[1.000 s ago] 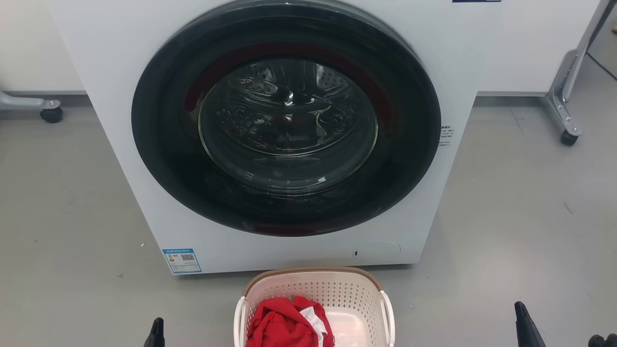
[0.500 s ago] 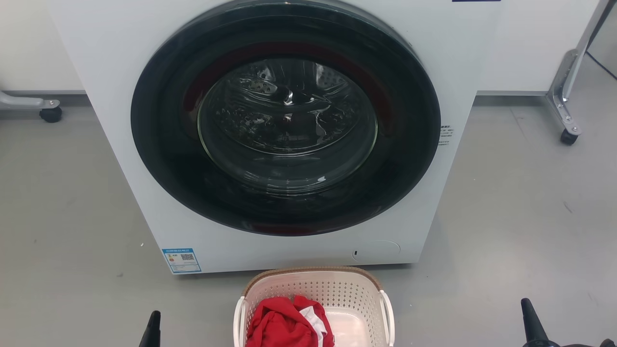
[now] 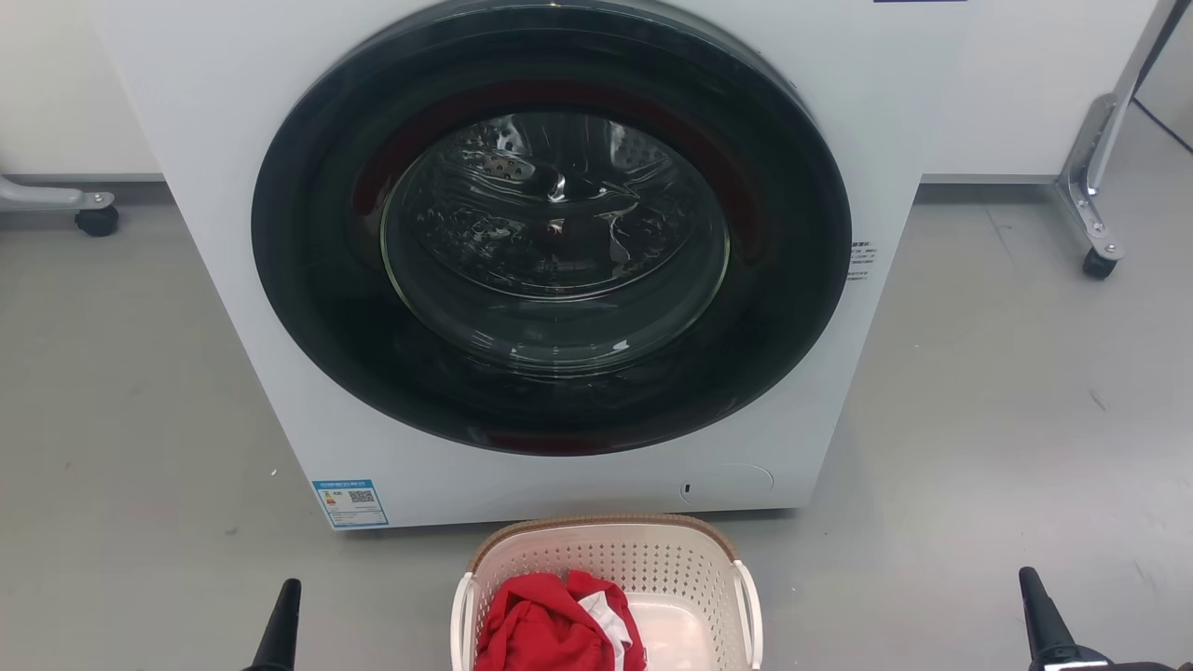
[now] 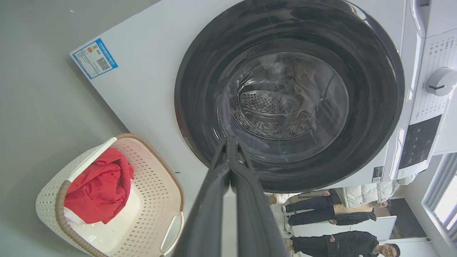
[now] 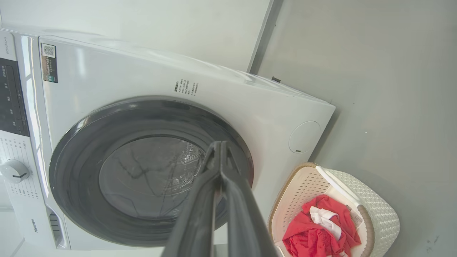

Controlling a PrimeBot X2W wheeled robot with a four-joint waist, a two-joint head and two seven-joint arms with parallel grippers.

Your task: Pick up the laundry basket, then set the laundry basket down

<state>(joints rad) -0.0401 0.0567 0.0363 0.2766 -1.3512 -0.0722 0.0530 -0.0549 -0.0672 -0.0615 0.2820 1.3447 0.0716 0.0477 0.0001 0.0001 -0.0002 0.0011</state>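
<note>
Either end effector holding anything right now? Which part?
Nothing is held. The left end effector and right end effector are both shut on air, apart from the laundry basket, which sits on the floor with its handles untouched.

The laundry basket (image 3: 606, 559) is perforated cream plastic with a woven-look brown rim and a glossy bottom. The cloth (image 3: 541, 629) in it is soft red fabric. The washing machine (image 3: 559, 485) is smooth white, its door (image 3: 555, 242) glossy dark glass. The floor (image 3: 121, 391) is matt grey.

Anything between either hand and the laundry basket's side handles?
Nothing visible. Left hand and right hand flank the laundry basket, with bare floor between on both sides. The red garment lies inside it.
</note>
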